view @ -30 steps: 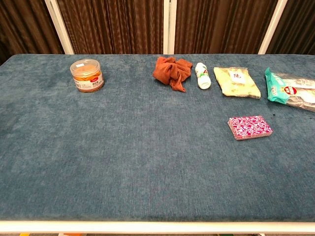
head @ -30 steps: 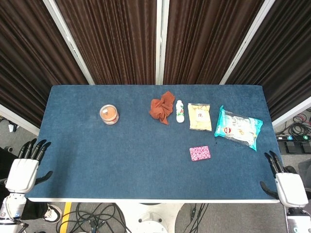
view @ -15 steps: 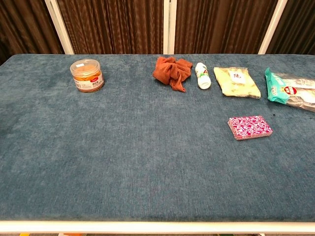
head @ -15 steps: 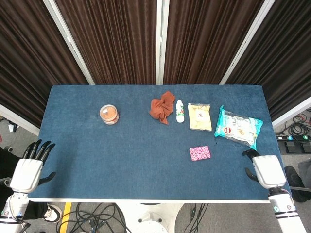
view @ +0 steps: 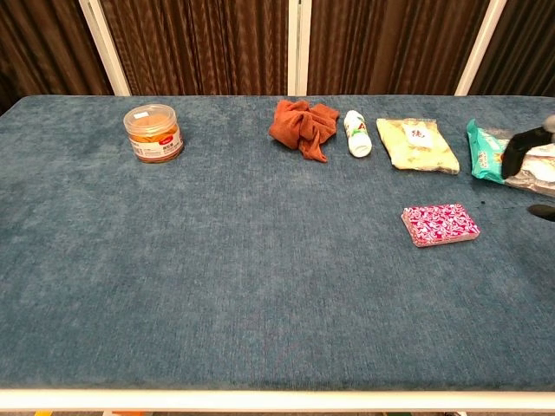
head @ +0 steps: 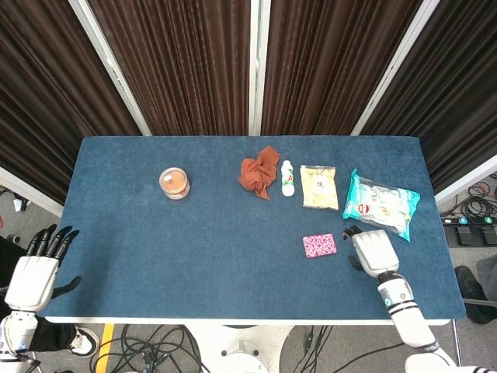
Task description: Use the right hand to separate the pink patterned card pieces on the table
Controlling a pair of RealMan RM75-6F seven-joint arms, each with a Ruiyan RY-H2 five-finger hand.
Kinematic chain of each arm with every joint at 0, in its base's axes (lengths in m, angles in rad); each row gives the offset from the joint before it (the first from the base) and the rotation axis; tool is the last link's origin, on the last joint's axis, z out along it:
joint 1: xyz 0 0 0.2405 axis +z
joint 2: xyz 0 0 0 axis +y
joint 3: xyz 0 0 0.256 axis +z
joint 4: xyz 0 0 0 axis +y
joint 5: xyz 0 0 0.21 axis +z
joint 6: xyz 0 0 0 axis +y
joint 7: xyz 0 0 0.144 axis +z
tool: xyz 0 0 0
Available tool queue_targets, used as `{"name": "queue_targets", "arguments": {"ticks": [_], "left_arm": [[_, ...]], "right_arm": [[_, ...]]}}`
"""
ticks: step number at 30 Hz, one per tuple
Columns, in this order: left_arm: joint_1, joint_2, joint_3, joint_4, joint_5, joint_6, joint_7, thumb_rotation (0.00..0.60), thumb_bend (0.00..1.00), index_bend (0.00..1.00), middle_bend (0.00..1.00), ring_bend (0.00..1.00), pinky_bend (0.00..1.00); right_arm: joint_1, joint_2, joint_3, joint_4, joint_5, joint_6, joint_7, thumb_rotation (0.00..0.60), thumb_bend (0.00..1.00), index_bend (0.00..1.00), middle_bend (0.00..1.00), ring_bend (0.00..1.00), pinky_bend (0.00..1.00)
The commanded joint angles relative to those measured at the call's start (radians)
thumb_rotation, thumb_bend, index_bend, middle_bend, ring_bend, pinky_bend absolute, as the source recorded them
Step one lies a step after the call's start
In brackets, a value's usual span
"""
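Looking down from the head view, the pink patterned card pieces (head: 319, 245) lie stacked on the blue table (head: 194, 256), right of centre. The right hand (head: 373, 251) hovers just beside them, holding nothing, its fingers partly curled. The left hand (head: 36, 272) hangs off the table's near left corner, fingers spread and empty.

From the chest view, the stack (view: 440, 224) sits below a yellow snack packet (view: 416, 144), with dark fingertips (view: 519, 143) showing at the right edge.

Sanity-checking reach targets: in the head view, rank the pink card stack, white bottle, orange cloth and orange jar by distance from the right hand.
From the right hand:
1. Pink card stack, just to its left.
2. White bottle, up-left, mid-table.
3. Orange cloth, left of the bottle.
4. Orange jar, far left.
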Motion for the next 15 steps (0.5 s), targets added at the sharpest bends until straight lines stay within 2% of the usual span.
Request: {"name": "queue_targets", "arguments": {"ticks": [1,6,11,15], "left_arm": [[0.001,0.002,0.000,-0.001,0.002,0.002,-0.001,0.600,0.15,0.12,0.09,0.00,0.11],[-0.002,0.005,-0.001,-0.002,-0.002,-0.007,-0.006,0.600,0.15,0.12,0.09,0.00,0.11],[-0.001,0.003,0.001,0.005,-0.008,-0.013,-0.018,0.600,0.15,0.12,0.09,0.00,0.11],[0.002,0.002,0.001,0.013,-0.016,-0.016,-0.030,0.600,0.15,0.12,0.09,0.00,0.11]], "right_arm": [[0.038,-0.038,0.006,0.028,0.050,-0.024,-0.058,0.600,0.24,0.36,0.34,0.87,0.97],[0.075,-0.064,0.003,0.038,0.127,-0.059,-0.070,0.600,0.25,0.29,0.30,0.87,0.97],[0.108,-0.080,-0.016,0.057,0.175,-0.088,-0.082,0.600,0.21,0.16,0.23,0.86,0.97],[0.130,-0.098,-0.027,0.078,0.197,-0.090,-0.095,0.600,0.20,0.14,0.22,0.86,0.97]]}}
